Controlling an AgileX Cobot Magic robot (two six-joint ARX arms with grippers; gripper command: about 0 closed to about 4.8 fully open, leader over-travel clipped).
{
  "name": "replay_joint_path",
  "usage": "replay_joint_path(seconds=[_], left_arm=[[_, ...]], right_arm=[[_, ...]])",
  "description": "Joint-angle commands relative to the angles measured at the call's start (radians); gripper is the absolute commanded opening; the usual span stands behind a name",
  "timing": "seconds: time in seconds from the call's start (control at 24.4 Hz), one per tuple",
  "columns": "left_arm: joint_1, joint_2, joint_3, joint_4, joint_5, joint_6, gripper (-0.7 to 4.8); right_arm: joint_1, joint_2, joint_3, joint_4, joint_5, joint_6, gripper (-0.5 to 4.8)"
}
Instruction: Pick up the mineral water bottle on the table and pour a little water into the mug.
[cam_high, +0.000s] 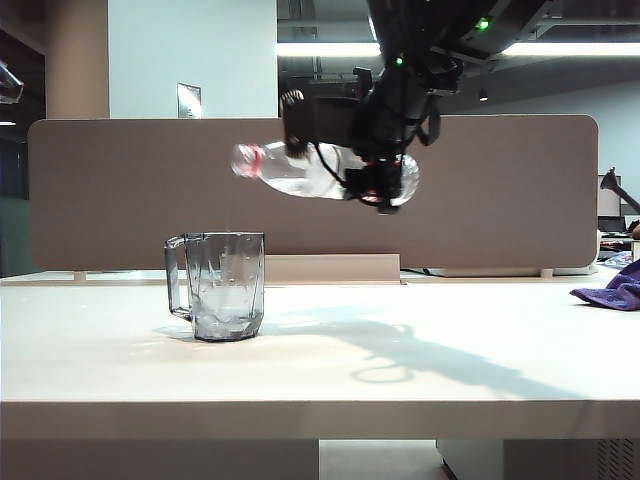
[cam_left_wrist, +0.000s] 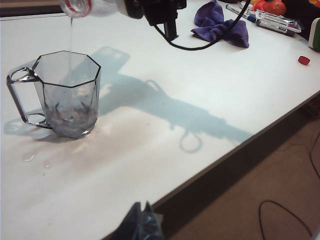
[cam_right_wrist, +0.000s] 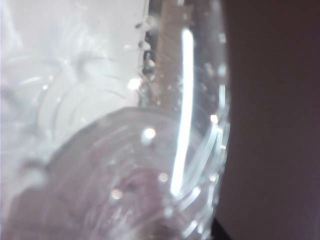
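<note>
The right gripper (cam_high: 385, 185), fingers clamped round the bottle (cam_high: 300, 172), holds it nearly level above the bench (cam_high: 400, 350), mouth over the mug (cam_high: 225, 285) near the left edge, water (cam_left_wrist: 70, 37) trickling in. The left gripper (cam_left_wrist: 142, 225) hangs off the front edge, fingers shut.

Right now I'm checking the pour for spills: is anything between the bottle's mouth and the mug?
Only water. The right gripper holds the bottle tilted, mouth above the mug, and a thin stream of water falls straight into its open top. The left gripper is near the table edge, well clear.
</note>
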Motion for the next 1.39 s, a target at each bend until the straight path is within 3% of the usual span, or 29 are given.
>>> replay_joint_path(seconds=[0.04, 0.25, 0.29, 0.53, 0.61, 0.7, 0.82, 0.94, 0.98, 1.19, 1.39], left_arm=[[0.000, 0.000, 0.006, 0.011, 0.005, 0.000, -0.04], [0.000, -0.001, 0.006, 0.011, 0.005, 0.000, -0.04], [0.000, 0.000, 0.006, 0.011, 0.005, 0.001, -0.03], [0.000, 0.000, 0.006, 0.011, 0.005, 0.001, -0.03], [0.000, -0.001, 0.006, 0.011, 0.005, 0.000, -0.04], [0.000, -0.001, 0.006, 0.011, 0.005, 0.001, -0.03], [0.000, 0.000, 0.006, 0.011, 0.005, 0.000, -0.04], [0.000, 0.000, 0.006, 0.011, 0.005, 0.001, -0.04], [0.000, -0.001, 0.006, 0.011, 0.005, 0.000, -0.04], [0.000, -0.001, 0.006, 0.011, 0.005, 0.001, -0.04], [0.000, 0.000, 0.006, 0.011, 0.005, 0.000, -0.04]], right_arm=[[0.005, -0.007, 0.003, 0.024, -0.019, 0.193, 2.74], [0.007, -0.007, 0.002, 0.000, -0.051, 0.508, 2.74], [0.006, -0.007, 0.002, -0.010, -0.095, 0.655, 2.74], [0.006, -0.007, -0.073, 0.075, -0.244, 1.003, 2.75], [0.006, -0.007, -0.129, 0.166, -0.243, 1.055, 2.84], [0.006, -0.007, -0.188, 0.254, -0.238, 1.117, 3.43], [0.001, -0.007, -0.257, 0.331, -0.236, 1.190, 3.45], [0.001, -0.007, -0.312, 0.383, -0.235, 1.231, 2.96], [0.002, -0.007, -0.348, 0.432, -0.236, 1.263, 2.53], [0.002, -0.007, -0.449, 0.603, -0.235, 1.350, 2.51], [0.002, -0.007, -0.504, 0.642, -0.220, 1.411, 2.52]])
